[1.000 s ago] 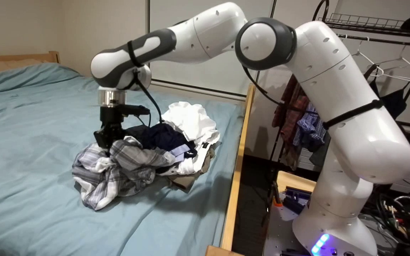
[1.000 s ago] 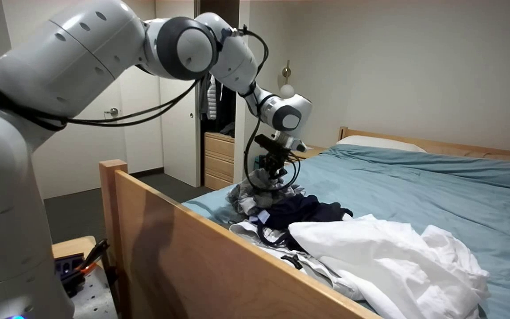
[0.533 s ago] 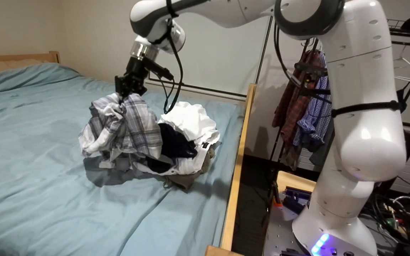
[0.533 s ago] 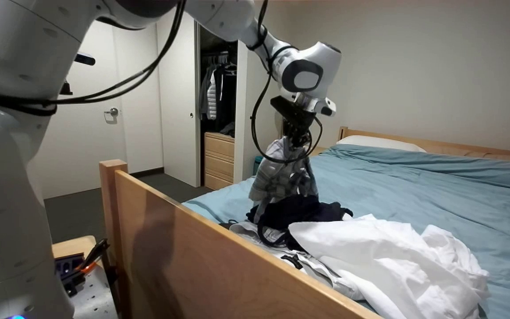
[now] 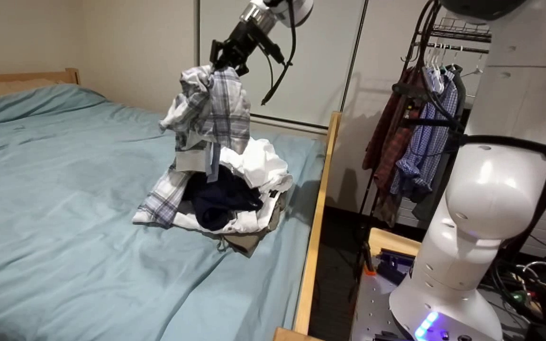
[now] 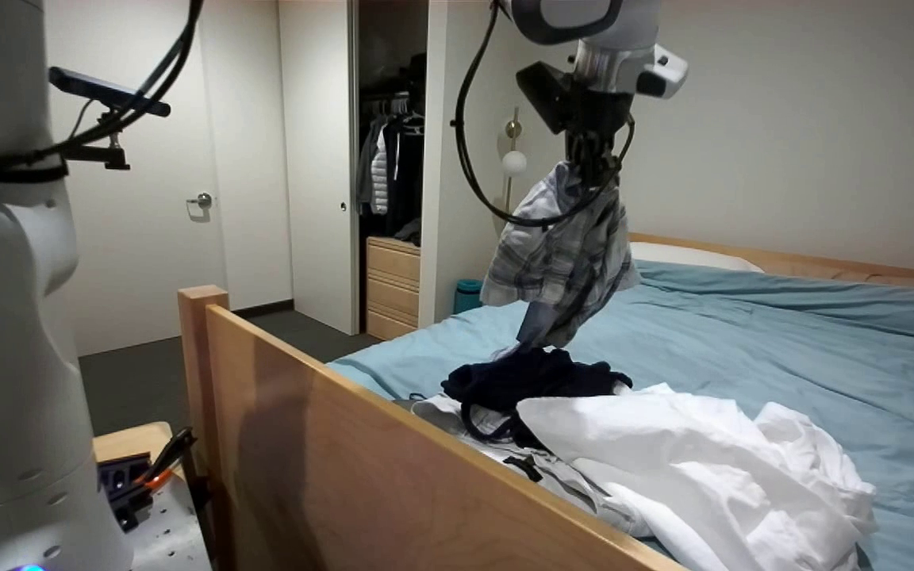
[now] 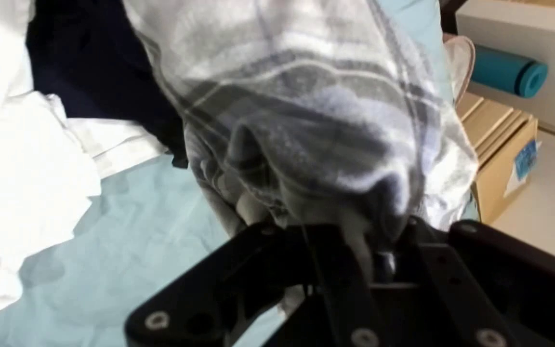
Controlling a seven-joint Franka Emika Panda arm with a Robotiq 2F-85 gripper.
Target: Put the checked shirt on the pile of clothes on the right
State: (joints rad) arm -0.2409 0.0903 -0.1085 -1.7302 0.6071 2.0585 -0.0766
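No legible text, numbers or signs — blue patch [image 7: 526, 158] on tan surface [image 7: 492, 189], too blurred

Grey and white checked shirt [image 5: 223, 111]; navy, white and brown pile of clothes [image 5: 232, 194]; blue bedding [image 5: 88, 213].

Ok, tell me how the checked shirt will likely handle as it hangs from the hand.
The checked shirt should be floppy: it hangs in loose folds in both exterior views. It seems unlikely to slip, its cloth being bunched in the hand. Its lower end may drag, since plaid cloth, apparently its own, lies beside the navy garment.
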